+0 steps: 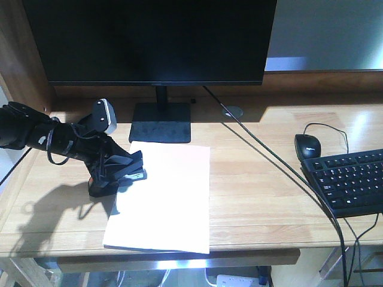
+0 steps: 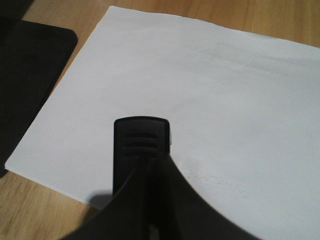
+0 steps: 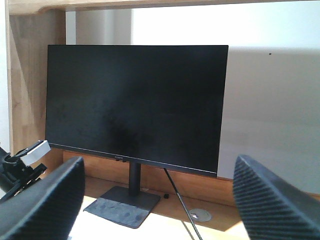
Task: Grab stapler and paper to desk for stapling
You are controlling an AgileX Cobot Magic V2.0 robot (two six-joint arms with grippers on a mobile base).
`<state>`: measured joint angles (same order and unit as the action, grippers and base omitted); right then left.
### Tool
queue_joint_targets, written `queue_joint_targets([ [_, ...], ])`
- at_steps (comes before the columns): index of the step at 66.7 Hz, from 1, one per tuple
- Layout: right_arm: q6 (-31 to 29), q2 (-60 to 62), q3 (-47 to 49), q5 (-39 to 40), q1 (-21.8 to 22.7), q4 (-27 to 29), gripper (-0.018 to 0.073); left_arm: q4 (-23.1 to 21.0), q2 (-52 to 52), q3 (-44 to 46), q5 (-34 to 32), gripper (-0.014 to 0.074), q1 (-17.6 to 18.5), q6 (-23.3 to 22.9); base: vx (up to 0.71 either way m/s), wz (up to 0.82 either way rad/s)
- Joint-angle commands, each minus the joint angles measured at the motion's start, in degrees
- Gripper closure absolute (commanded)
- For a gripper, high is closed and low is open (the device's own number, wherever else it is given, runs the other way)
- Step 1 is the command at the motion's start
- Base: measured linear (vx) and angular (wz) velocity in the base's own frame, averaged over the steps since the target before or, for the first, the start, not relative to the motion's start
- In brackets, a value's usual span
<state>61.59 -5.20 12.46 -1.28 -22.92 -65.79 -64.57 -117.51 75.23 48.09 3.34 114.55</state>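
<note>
Your left gripper (image 1: 114,170) is down at the left edge of the paper (image 1: 164,200), and it has the stapler (image 2: 142,150) clamped between its fingers, the black nose poking out over the white sheet in the left wrist view. The paper lies flat on the desk (image 1: 263,203), its far edge just in front of the monitor stand (image 1: 160,122). So both things are on the desk, and you're in the stapling step, or right at its start.

What I can't tell is whether the sheet's edge sits inside the stapler's mouth or the stapler merely rests on top; the nose hides it. Next, I'd say you need the paper edge seated in the throat, then a firm downward press.

Your right gripper (image 3: 155,200) hangs well back, facing the monitor (image 3: 135,107), fingers spread wide and holding nothing. It could pin the sheet.
</note>
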Motion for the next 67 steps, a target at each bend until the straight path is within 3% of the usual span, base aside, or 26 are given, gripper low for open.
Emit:
queue_joint_targets([
  [1, 0.19, -0.69, 1.48, 1.78, 0.0, -0.27, -0.0008, -2.73, 3.05, 1.55, 1.53, 0.0603, 0.15, -0.57, 0.0, 0.0],
  [33, 0.19, -0.69, 1.48, 1.78, 0.0, -0.27, -0.0008, -2.73, 2.58, 1.55, -0.11, 0.0603, 0.2, 4.68, 0.0, 0.0],
  [67, 0.19, -0.69, 1.48, 1.78, 0.0, -0.27, -0.0008, -2.73, -2.8, 1.55, 0.13, 0.0603, 1.21, 3.96, 0.0, 0.0],
])
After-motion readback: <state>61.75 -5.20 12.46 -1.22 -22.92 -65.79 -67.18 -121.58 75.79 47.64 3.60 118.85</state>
